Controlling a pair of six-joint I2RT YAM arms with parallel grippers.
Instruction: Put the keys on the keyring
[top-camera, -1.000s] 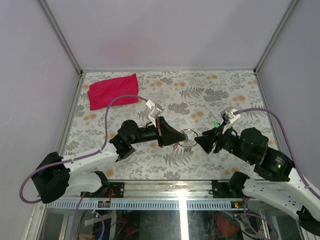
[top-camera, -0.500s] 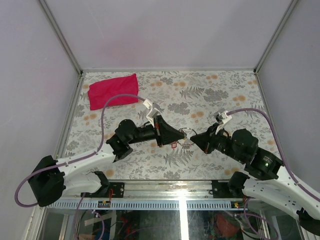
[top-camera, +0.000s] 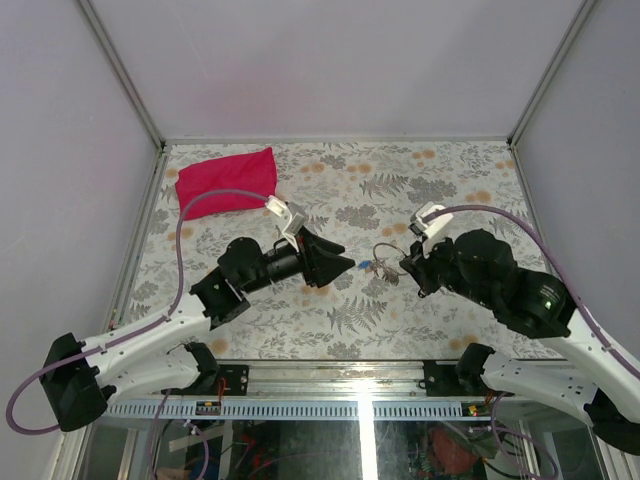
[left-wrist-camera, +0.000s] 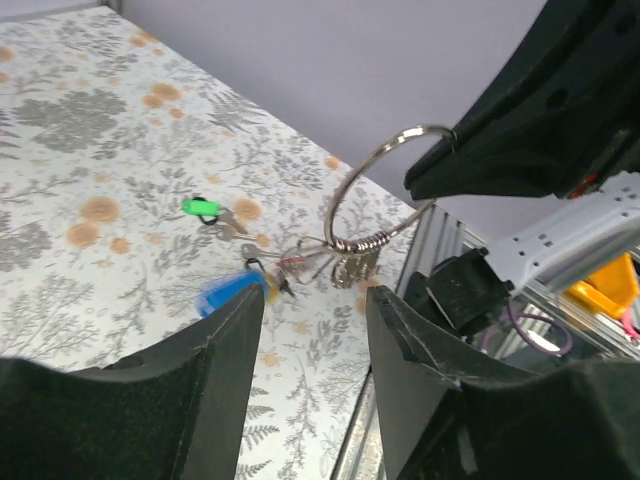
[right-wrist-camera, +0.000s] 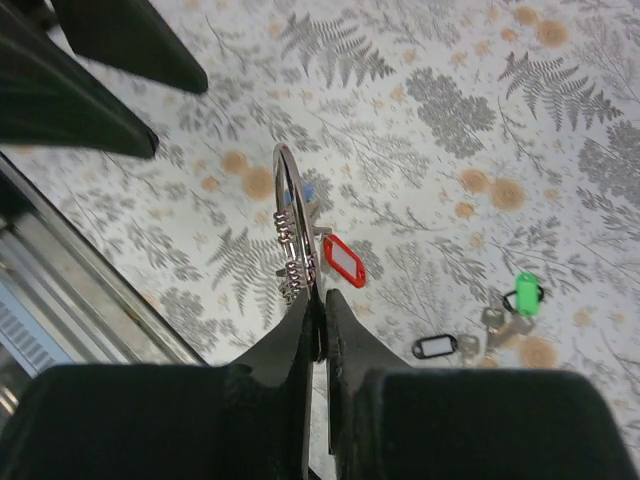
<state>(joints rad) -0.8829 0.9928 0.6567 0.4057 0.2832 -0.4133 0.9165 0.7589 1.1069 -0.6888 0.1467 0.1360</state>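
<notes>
while in the right gripper (right-wrist-camera: 318, 322), one keyring (right-wrist-camera: 283, 200); four tagged keys (right-wrist-camera: 343, 262)

Back-left: red cloth (top-camera: 227, 180); centre: keyring (top-camera: 386, 250), blue-tagged key (top-camera: 371, 267).

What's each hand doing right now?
Left hand: open, holding nothing.
Right hand: closed on the keyring.

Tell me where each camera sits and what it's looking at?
Top external: high behind, looking down at the floral table; left arm, right arm show.
Left wrist: on the left arm, facing the thin silver wire keyring; open left gripper shows.
Right wrist: on the right arm, looking down; right gripper pinches that keyring.
Both wrist views share the green-tagged key.
</notes>
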